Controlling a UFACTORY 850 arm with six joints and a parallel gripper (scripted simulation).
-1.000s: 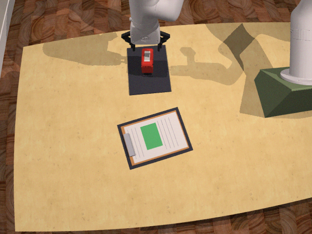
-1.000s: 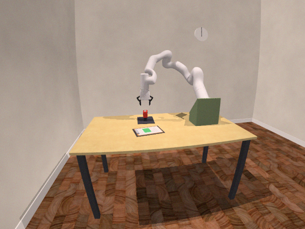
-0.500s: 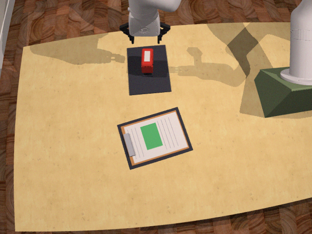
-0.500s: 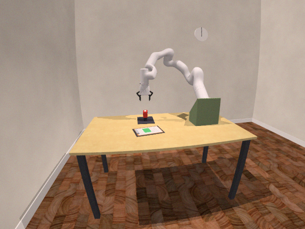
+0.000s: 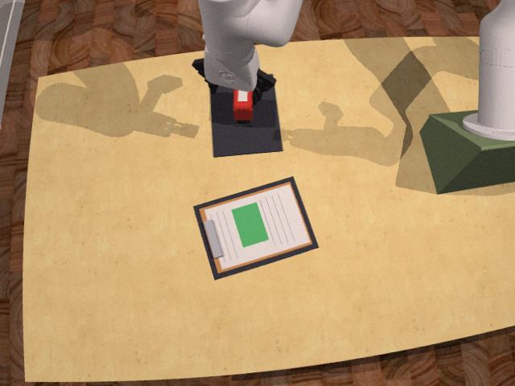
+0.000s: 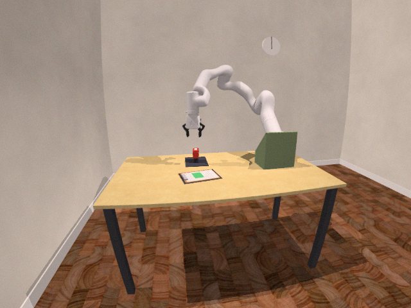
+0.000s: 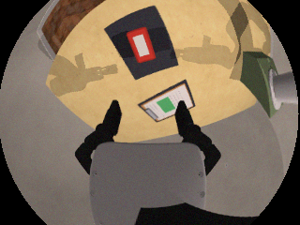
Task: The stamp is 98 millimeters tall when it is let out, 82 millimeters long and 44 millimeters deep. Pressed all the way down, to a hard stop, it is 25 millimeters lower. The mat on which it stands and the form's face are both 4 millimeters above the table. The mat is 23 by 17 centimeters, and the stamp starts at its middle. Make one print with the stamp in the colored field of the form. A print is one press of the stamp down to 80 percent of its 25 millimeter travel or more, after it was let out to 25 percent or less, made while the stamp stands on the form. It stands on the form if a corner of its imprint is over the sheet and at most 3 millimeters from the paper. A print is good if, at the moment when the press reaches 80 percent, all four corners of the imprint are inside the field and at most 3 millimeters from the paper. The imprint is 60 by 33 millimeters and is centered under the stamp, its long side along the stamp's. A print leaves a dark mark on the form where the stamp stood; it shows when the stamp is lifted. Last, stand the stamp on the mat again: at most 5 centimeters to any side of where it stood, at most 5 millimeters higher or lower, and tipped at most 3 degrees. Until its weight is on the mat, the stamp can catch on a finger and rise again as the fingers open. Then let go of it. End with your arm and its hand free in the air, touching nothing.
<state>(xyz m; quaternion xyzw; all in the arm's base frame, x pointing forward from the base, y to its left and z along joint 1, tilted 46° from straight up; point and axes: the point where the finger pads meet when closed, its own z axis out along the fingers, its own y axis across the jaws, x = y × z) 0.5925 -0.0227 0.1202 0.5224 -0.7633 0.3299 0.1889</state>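
Note:
The red stamp [image 5: 242,105] with a white top stands upright on the dark mat [image 5: 245,120] at the far middle of the table. It also shows in the exterior view [image 6: 196,153] and in the wrist view [image 7: 142,45]. My gripper [image 6: 192,131] hangs open and empty well above the stamp, pointing down. In the top view the arm's wrist covers the mat's far end and part of the stamp. The form [image 5: 255,226] on a clipboard lies nearer the front, with a green field [image 5: 249,224] bare of any mark; it also shows in the wrist view [image 7: 167,104].
The green base block [image 5: 470,151] carrying the arm stands at the table's right. The clipboard's grey clip [image 5: 212,238] is at the form's left end.

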